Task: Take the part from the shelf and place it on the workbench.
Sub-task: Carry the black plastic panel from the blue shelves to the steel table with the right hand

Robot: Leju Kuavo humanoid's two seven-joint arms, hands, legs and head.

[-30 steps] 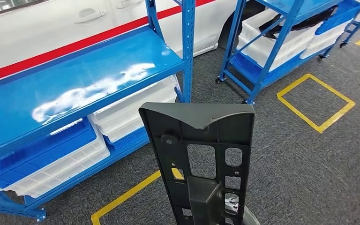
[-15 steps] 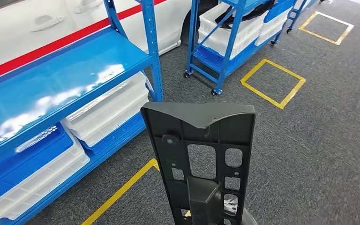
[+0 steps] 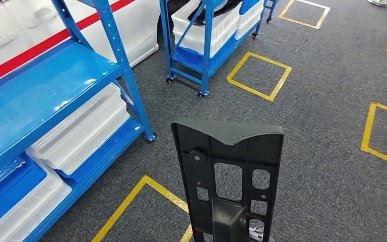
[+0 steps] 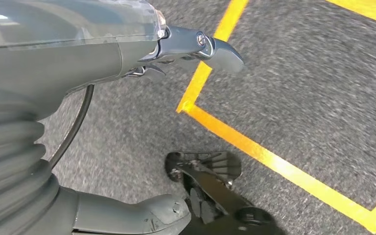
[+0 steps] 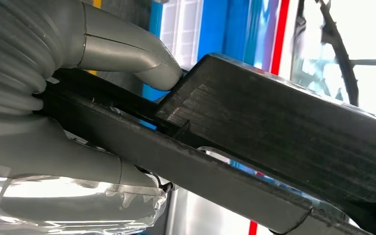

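Note:
The part is a dark grey plastic plate with several rectangular cut-outs. It stands upright at the bottom centre of the head view, over grey carpet and away from the blue shelf. In the right wrist view my right hand grips the part near its lower end, and its thumb presses on one face. My left hand hangs over the floor with its fingers apart and nothing in it.
The blue shelf holds white bins on its lower level. A wheeled blue rack with more bins stands further back. A white car with a red stripe is behind them. Yellow tape squares mark the carpet.
The whole picture has swung: the camera has turned right, so the shelf and rack slid left and more open carpet shows. The part stays upright in my right hand.

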